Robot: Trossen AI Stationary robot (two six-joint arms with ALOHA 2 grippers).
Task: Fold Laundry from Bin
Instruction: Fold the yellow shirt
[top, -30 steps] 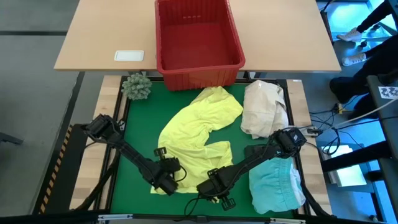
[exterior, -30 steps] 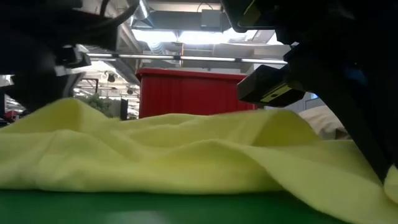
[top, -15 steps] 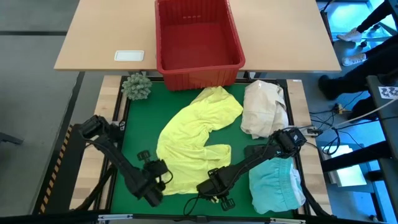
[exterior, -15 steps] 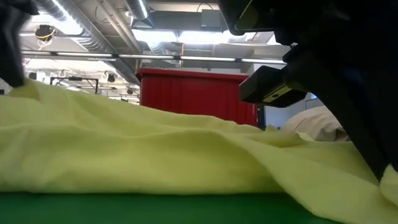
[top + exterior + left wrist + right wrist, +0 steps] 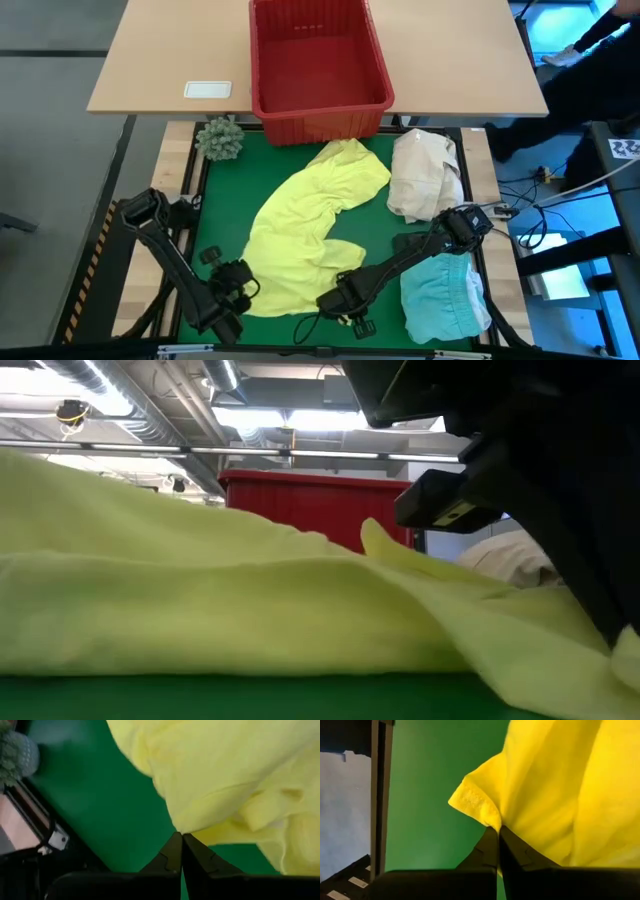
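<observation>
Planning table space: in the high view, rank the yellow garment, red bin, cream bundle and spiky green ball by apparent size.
1. red bin
2. yellow garment, close to the bin
3. cream bundle
4. spiky green ball

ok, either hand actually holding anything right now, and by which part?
Both hold the yellow garment by its near bottom edge. The left hand is shut on the left corner of that edge, the right hand on a fold at the right corner.
</observation>
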